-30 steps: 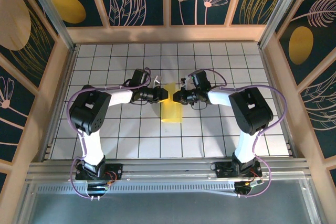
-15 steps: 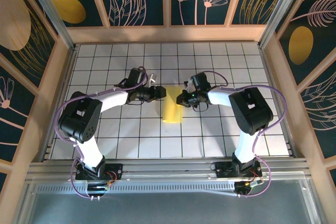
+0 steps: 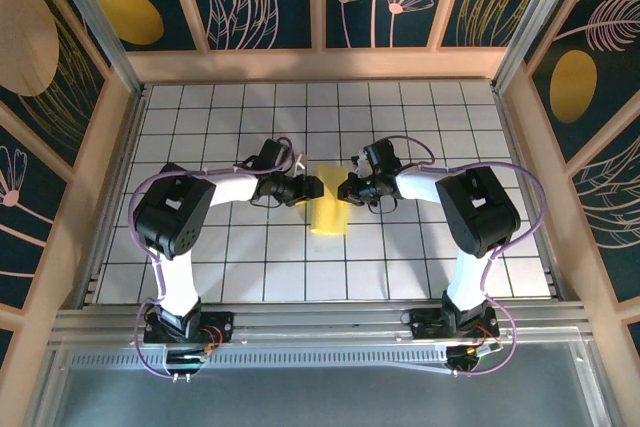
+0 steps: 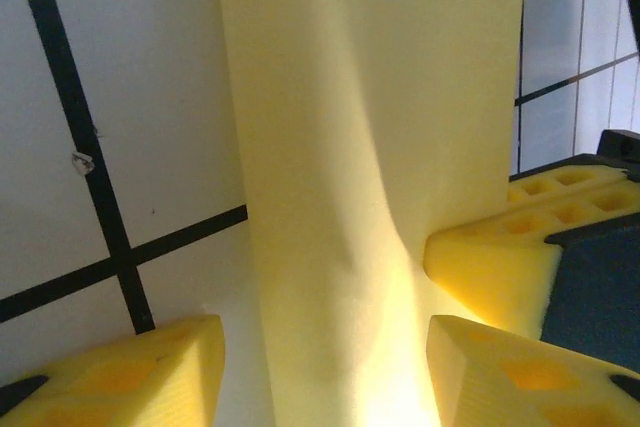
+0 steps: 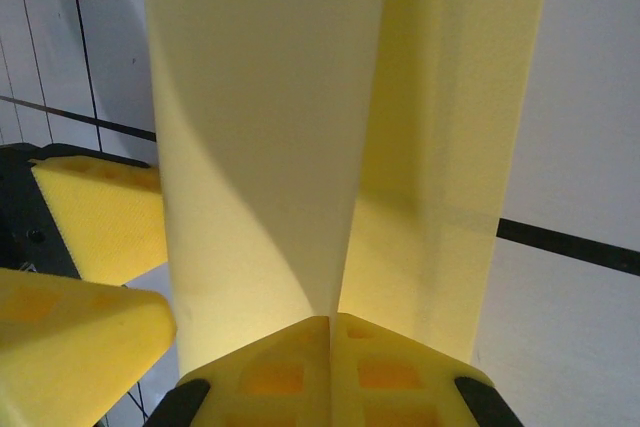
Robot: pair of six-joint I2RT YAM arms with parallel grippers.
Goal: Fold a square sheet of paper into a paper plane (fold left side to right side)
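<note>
The square sheet of paper (image 3: 327,205) lies mid-table as a pale yellow folded strip, about one tile wide and two long. My left gripper (image 3: 309,188) is at its far left edge, open. In the left wrist view the strip (image 4: 370,147) runs between my left gripper's (image 4: 325,357) two yellow fingers (image 4: 110,377), which stand apart from it. My right gripper (image 3: 346,188) is at the strip's far right edge. Seen from the right wrist, my right gripper (image 5: 335,332) is shut on the raised upper layer (image 5: 260,127) of the paper, while the lower layer (image 5: 450,147) lies flat.
The white grid table (image 3: 450,117) is ringed by wooden rails (image 3: 320,65) and patterned walls. Both grippers face each other across the strip, a few centimetres apart. A right finger (image 4: 510,257) shows close beside my left fingers.
My left gripper has opened, drawn back a little from the paper, then come forward so the strip sits between its fingers. My right gripper has stayed shut on the paper.
</note>
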